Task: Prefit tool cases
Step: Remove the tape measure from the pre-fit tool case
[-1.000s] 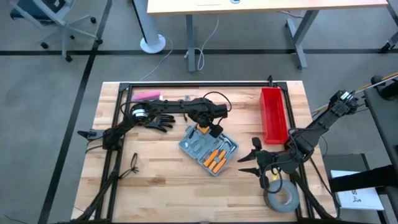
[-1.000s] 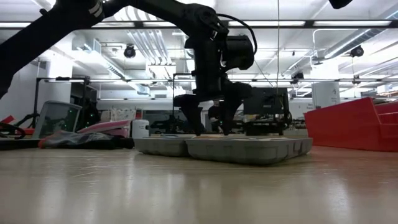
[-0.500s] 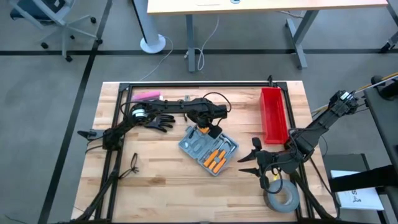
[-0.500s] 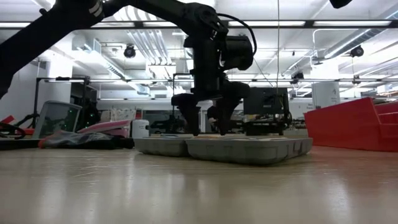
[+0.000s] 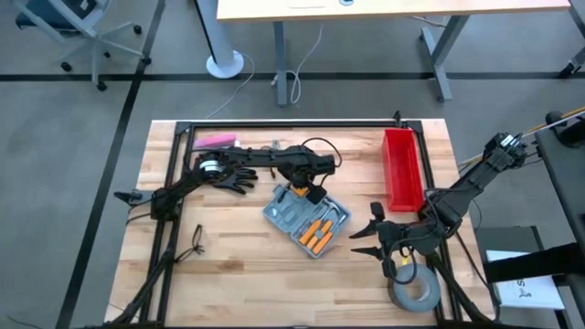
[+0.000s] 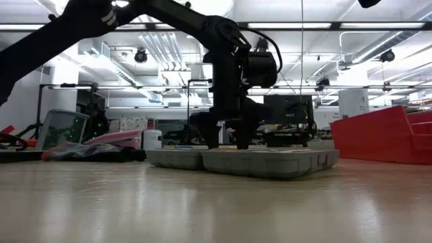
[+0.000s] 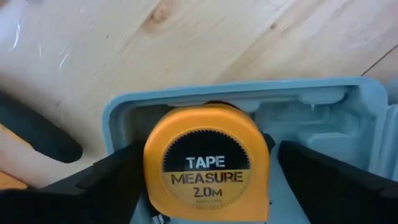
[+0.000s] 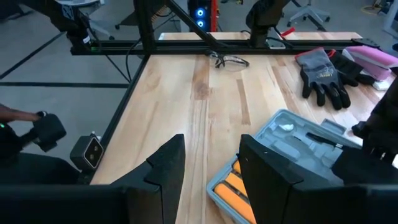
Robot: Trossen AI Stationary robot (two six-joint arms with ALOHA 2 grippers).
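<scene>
The left gripper [image 5: 303, 190] is hovering wide-jawed, straddling the round orange tape measure [image 7: 205, 162] sitting in the far corner pocket of the open grey-blue plastic case [image 5: 306, 219], mid-table.

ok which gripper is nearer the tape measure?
Left. The left gripper is right over the tape measure in the open case, open fingers either side. The right gripper waits beside the case, toward the tape roll.
</scene>
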